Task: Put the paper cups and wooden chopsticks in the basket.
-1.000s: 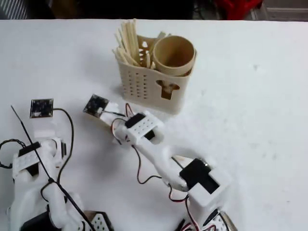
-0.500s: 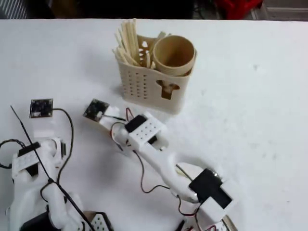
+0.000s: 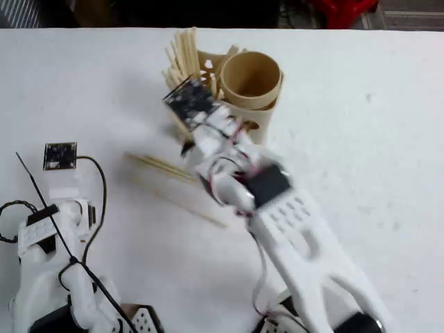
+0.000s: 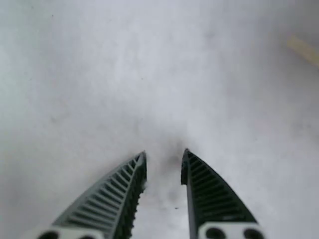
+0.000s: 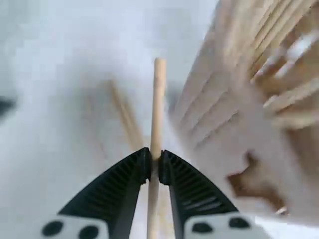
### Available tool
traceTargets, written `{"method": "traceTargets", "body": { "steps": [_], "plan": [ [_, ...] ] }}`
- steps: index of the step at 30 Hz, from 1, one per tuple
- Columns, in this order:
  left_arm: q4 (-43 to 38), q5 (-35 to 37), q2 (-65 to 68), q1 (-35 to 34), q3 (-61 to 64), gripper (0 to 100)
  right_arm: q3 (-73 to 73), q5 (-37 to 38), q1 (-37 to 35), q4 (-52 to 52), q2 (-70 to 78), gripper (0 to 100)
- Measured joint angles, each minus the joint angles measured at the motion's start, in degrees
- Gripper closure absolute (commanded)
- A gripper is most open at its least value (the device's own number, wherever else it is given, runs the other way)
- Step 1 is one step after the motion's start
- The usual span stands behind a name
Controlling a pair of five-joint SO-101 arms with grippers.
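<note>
A cream perforated basket (image 3: 258,123) stands at the back of the table with a paper cup (image 3: 250,76) and several wooden chopsticks (image 3: 180,52) upright in it. My right arm (image 3: 277,208) is raised just in front of it. The right gripper (image 5: 154,162) is shut on one chopstick (image 5: 158,94), which points past the basket wall (image 5: 234,124). Three chopsticks (image 3: 160,166) lie on the table left of that arm, also seen below the gripper as loose chopsticks (image 5: 124,117). The left gripper (image 4: 163,157) hangs slightly open over bare table, with nothing between its fingers.
My left arm (image 3: 48,236) sits at the near left with its cables. One chopstick end (image 4: 303,50) shows far off in the left wrist view. White table surface lies right of the basket and at the far left.
The right arm has risen from the table and swung toward the basket with a chopstick in its grip, uncovering the chopsticks lying on the table. The left arm has stayed still.
</note>
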Motion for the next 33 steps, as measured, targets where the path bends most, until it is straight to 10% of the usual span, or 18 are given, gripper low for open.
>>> {"method": "traceTargets", "body": {
  "steps": [15,33],
  "plan": [
    [0.0,0.0,0.0,0.0,0.0,87,-29.4,-14.1,0.4,-24.6,11.1,98.1],
    [0.0,0.0,0.0,0.0,0.0,87,-34.5,-5.5,6.5,-36.5,27.2,98.1]
  ]
}}
